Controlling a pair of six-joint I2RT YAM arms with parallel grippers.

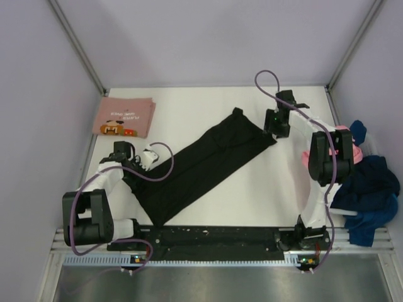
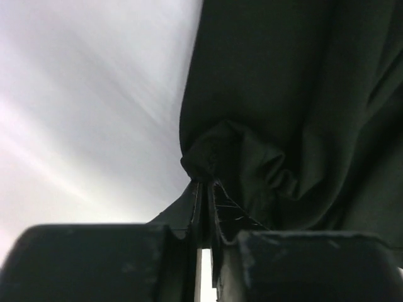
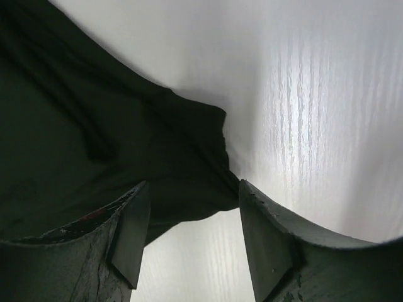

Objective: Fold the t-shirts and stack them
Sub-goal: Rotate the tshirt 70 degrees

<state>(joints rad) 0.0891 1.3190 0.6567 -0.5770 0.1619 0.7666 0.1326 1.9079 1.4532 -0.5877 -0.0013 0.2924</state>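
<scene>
A black t-shirt (image 1: 201, 165) lies folded lengthwise as a long diagonal strip across the table. My left gripper (image 1: 129, 165) is shut on a bunched edge of the black t-shirt (image 2: 227, 157) at its near left end. My right gripper (image 1: 274, 133) is open and sits over the far right corner of the black t-shirt (image 3: 94, 145), with the cloth lying between its fingers. A folded pink t-shirt with a cartoon print (image 1: 124, 117) lies at the back left.
A heap of navy, blue and pink t-shirts (image 1: 370, 189) hangs at the table's right edge beside the right arm. Pale lavender walls close in the table on the left, back and right. A black rail (image 1: 208, 242) runs along the near edge.
</scene>
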